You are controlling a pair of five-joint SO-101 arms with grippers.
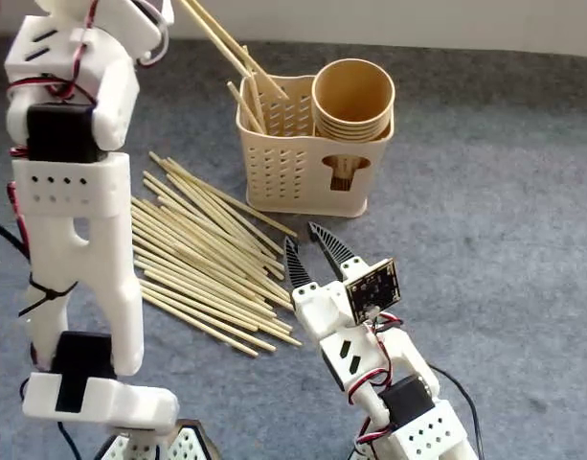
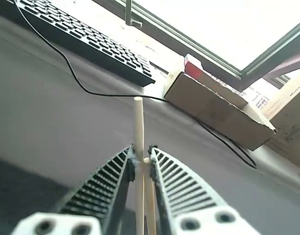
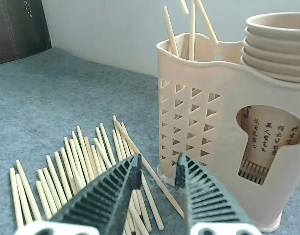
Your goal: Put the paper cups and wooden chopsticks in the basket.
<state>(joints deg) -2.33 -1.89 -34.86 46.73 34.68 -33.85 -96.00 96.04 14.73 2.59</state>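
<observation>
a grey felt-like mat (image 1: 504, 192) lies under everything. the paper cups (image 1: 352, 96) sit nested in the right compartment of the beige basket (image 1: 293, 177), so that part looks done. a few wooden chopsticks (image 1: 247, 103) stand in the left compartment, but a large pile (image 1: 202, 259) of pale, slim ones lies on the mat just beside the basket. the left gripper (image 2: 142, 152) pinches two sticks (image 2: 138, 122). the right gripper (image 1: 312, 251) hangs empty near the pile, jaws apart.
</observation>
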